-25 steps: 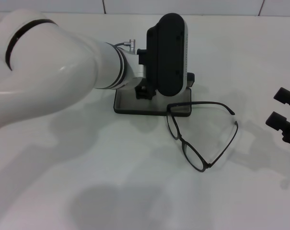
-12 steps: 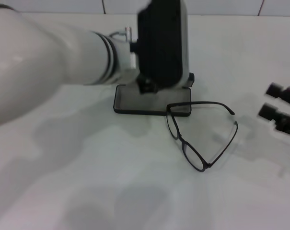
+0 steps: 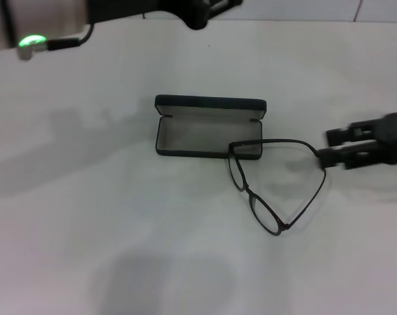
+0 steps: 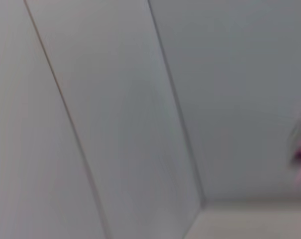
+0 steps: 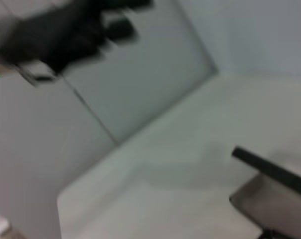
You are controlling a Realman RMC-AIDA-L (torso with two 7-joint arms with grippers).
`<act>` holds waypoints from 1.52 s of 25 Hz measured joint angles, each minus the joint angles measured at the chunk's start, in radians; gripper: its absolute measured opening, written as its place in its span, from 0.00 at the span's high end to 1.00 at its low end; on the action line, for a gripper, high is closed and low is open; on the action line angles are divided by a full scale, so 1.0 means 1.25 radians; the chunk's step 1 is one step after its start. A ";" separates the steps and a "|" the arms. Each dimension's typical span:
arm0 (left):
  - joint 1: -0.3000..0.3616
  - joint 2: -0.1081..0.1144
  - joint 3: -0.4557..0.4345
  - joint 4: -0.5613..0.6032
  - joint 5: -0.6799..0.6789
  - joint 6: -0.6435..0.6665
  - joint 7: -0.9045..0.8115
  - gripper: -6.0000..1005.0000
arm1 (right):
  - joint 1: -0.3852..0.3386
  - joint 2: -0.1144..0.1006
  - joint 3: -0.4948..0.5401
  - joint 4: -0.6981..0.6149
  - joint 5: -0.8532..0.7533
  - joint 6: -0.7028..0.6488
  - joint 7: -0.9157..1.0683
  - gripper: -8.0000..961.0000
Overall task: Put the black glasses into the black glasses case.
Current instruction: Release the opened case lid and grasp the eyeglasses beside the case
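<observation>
Black glasses (image 3: 277, 185) are lying just right of the open black glasses case (image 3: 208, 126); right gripper (image 3: 346, 144), fingers parted, is risking nudging the thin frame away.

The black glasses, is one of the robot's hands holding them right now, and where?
No. The black glasses lie on the table, one hinge corner over the open black glasses case. The right gripper, open, is beside their temple tips, not gripping. The left arm is raised away.

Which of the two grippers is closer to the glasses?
The right gripper, beside the glasses at their far temple tip. The left gripper is up beyond the open case.
</observation>
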 joint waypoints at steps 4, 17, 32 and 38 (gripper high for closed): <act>0.015 -0.002 -0.074 -0.099 -0.140 0.080 0.074 0.57 | 0.145 0.000 -0.080 -0.008 -0.133 0.011 0.164 0.22; 0.057 -0.001 -0.194 -0.348 -0.386 0.283 0.344 0.68 | 0.482 0.036 -0.195 0.258 -0.380 0.119 0.348 0.23; 0.033 -0.001 -0.237 -0.459 -0.417 0.366 0.430 0.68 | 0.509 0.039 -0.436 0.309 -0.277 0.240 0.449 0.25; 0.033 -0.001 -0.234 -0.470 -0.416 0.368 0.430 0.68 | 0.497 0.039 -0.469 0.322 -0.246 0.275 0.441 0.36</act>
